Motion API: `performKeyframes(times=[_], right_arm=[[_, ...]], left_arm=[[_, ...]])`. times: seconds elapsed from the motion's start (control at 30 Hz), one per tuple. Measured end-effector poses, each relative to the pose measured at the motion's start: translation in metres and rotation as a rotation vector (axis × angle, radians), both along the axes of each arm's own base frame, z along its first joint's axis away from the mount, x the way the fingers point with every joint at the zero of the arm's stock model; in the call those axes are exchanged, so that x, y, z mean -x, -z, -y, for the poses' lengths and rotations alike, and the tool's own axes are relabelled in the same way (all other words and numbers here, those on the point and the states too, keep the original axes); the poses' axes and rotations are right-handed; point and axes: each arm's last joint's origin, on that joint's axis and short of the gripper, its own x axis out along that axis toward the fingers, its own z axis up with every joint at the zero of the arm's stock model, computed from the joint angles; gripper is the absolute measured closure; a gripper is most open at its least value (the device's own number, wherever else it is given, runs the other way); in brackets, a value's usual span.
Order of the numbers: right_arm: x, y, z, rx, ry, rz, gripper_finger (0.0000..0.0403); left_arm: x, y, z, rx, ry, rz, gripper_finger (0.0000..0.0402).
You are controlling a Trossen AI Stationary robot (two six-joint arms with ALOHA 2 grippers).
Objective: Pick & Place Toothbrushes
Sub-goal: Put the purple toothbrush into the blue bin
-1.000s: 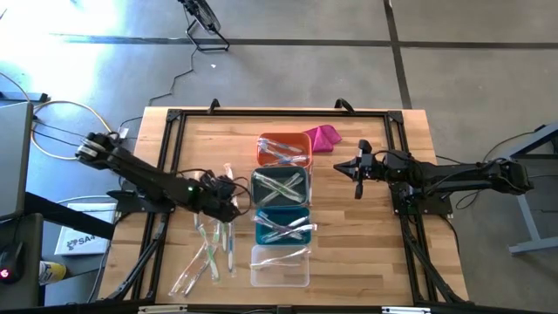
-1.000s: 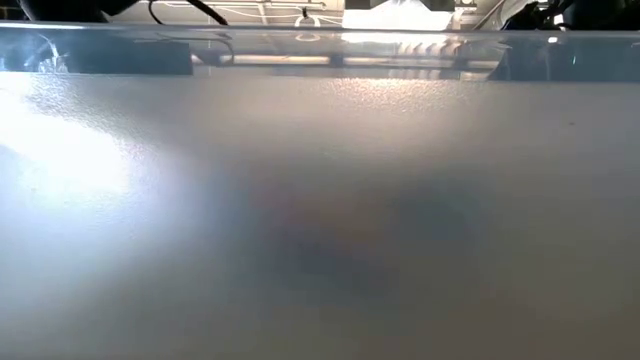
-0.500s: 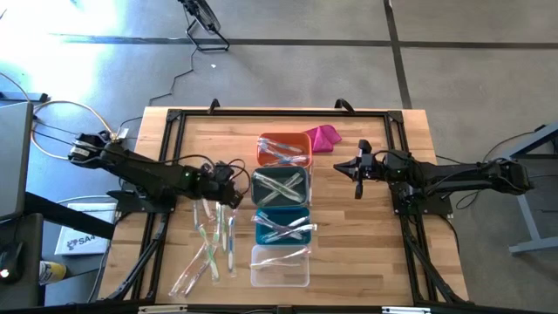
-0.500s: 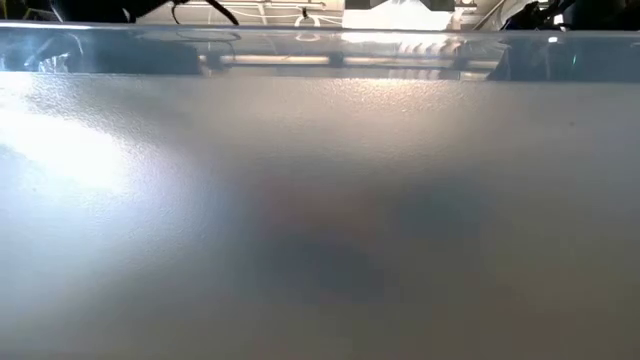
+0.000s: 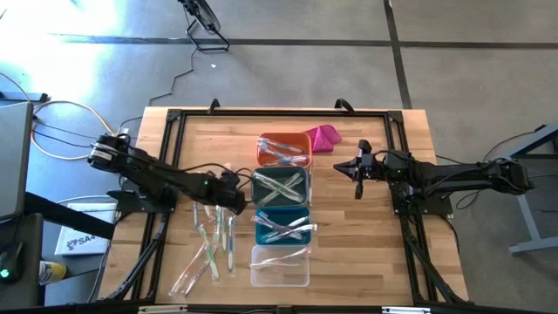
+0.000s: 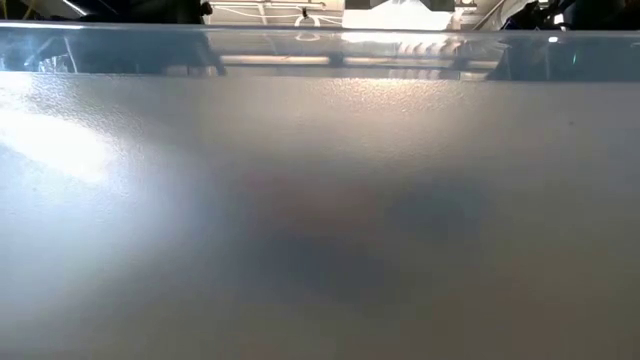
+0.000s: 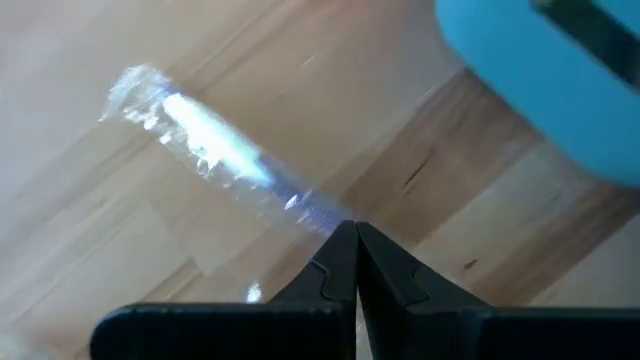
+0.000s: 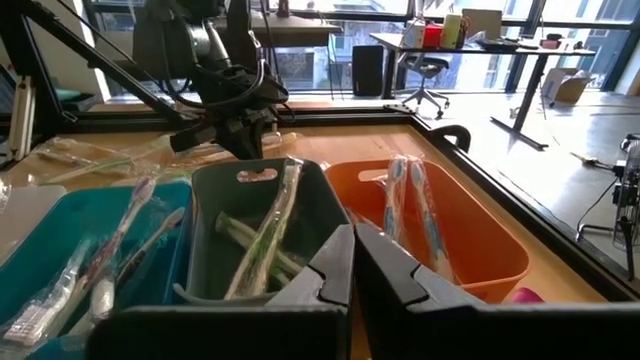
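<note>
My left gripper (image 5: 235, 201) hangs beside the left wall of the grey bin (image 5: 281, 186), shut on a blue-tinted toothbrush (image 7: 215, 155) in a clear wrapper. Several loose toothbrushes (image 5: 209, 246) lie flat on the wood, nearer the table's front than that gripper. More toothbrushes lie in the orange bin (image 5: 283, 150), the grey bin, the teal bin (image 5: 282, 225) and the clear bin (image 5: 280, 266). My right gripper (image 5: 340, 166) waits shut to the right of the bins, level, pointing at them. My left gripper pinches one end of the wrapped toothbrush (image 7: 322, 213) between the tips of its two fingers. The fingers slant down from the table's left side. The toothbrush sticks out sideways from the fingertips; whether its free end (image 7: 130, 85) touches the wood I cannot tell.
A magenta cloth lump (image 5: 324, 137) lies by the orange bin's far right corner. A black frame (image 5: 174, 122) edges the wooden table. The low view is filled by a blurred pale wall close to the lens. Bare wood lies right of the bins.
My left gripper, shut throughout, has come down a little toward the table, ending beside the grey bin's left wall. The wrist has rolled a little.
</note>
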Motion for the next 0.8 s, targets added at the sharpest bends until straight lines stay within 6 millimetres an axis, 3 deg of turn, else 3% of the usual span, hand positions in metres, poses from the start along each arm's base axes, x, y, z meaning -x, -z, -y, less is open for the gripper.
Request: performKeyframes(times=[0.3,0.57,0.8], right_arm=[[0.0,0.0,0.0,0.0,0.0,0.003,0.0398],[0.0,0.0,0.0,0.001,0.0,0.0,0.0398],[0.0,0.0,0.0,0.002,0.0,0.001,0.0398]], left_arm=[[0.0,0.001,-0.012,-0.021,-0.051,-0.012,0.0401],[0.009,0.017,-0.03,0.003,-0.119,-0.038,0.0401],[0.005,0.024,-0.039,-0.001,-0.086,0.047,0.0401]])
